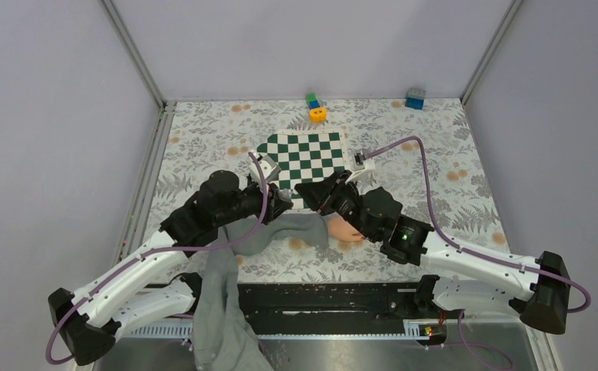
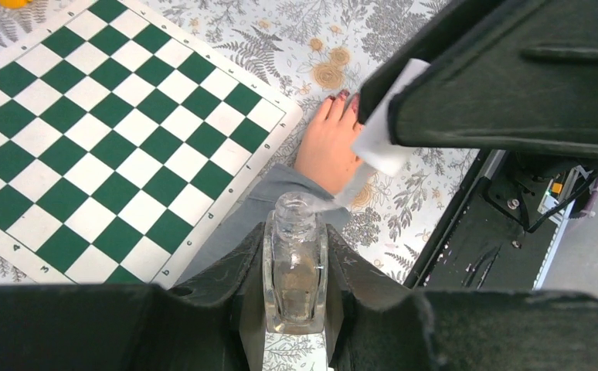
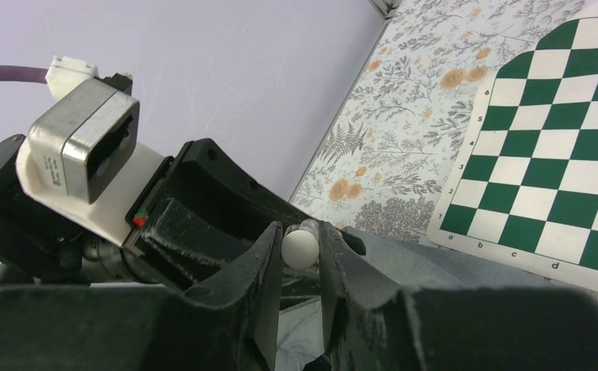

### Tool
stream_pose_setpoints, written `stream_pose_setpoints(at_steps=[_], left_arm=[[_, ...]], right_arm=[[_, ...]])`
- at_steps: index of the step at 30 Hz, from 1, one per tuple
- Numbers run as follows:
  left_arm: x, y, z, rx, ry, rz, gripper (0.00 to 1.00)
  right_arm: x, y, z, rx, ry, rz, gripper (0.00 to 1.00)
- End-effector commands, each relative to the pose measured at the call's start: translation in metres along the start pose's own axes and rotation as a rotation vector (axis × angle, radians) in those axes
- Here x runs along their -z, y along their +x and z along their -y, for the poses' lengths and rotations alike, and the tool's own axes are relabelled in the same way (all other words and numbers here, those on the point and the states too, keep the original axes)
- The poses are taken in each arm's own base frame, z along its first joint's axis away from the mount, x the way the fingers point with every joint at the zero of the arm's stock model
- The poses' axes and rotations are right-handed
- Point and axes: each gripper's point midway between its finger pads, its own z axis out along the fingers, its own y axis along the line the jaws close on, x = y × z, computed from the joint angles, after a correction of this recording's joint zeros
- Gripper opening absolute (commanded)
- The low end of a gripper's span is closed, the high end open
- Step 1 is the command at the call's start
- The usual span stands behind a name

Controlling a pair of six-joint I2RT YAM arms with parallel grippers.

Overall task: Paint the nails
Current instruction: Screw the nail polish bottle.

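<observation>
The left gripper (image 2: 294,236) has its fingers pinching an uncapped glass bottle (image 2: 296,286). The right gripper (image 3: 300,246) has its fingers pinching the white cap (image 2: 383,135), and its brush (image 2: 351,188) slants down to the bottle's mouth. The nails (image 2: 343,97), dark red, tip a pale hand (image 2: 323,151) lying on the tabletop (image 2: 280,31) at one o'clock from the bottle, just beside the chessboard (image 2: 110,131) corner.

The likely risks are that the brush snags the bottle's rim and drags it, or that polish drips onto the grey sleeve (image 2: 261,201) below. The two wrists are close together and could knock.

There is open room at twelve o'clock beyond the hand. A black rail (image 2: 473,232) bounds three o'clock.
</observation>
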Motion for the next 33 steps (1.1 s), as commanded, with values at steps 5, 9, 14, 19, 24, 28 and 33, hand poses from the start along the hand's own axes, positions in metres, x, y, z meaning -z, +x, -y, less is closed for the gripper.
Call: stream_pose_setpoints(at_steps=[5, 9, 14, 19, 24, 28, 33], left_arm=[[0.009, -0.044, 0.011, -0.054, 0.05, 0.141, 0.0], [0.008, -0.042, 0.017, -0.073, 0.09, 0.132, 0.0], [0.009, -0.04, 0.024, -0.109, 0.136, 0.119, 0.0], [0.014, -0.038, 0.046, -0.152, 0.257, 0.114, 0.0], [0.021, -0.036, 0.069, -0.18, 0.39, 0.126, 0.0], [0.022, -0.036, 0.074, -0.178, 0.416, 0.125, 0.0], [0.023, -0.036, 0.074, -0.179, 0.417, 0.128, 0.0]], right_arm=[[0.007, -0.006, -0.015, 0.041, -0.037, -0.012, 0.12], [0.015, -0.015, -0.017, 0.027, -0.049, 0.02, 0.12], [0.035, -0.044, -0.022, 0.056, -0.053, 0.09, 0.12], [0.049, -0.06, -0.026, 0.093, -0.055, 0.12, 0.12], [0.05, -0.056, -0.045, 0.135, -0.125, 0.052, 0.11], [0.048, -0.044, -0.053, 0.155, -0.158, -0.015, 0.11], [0.045, -0.034, -0.055, 0.162, -0.172, -0.062, 0.1]])
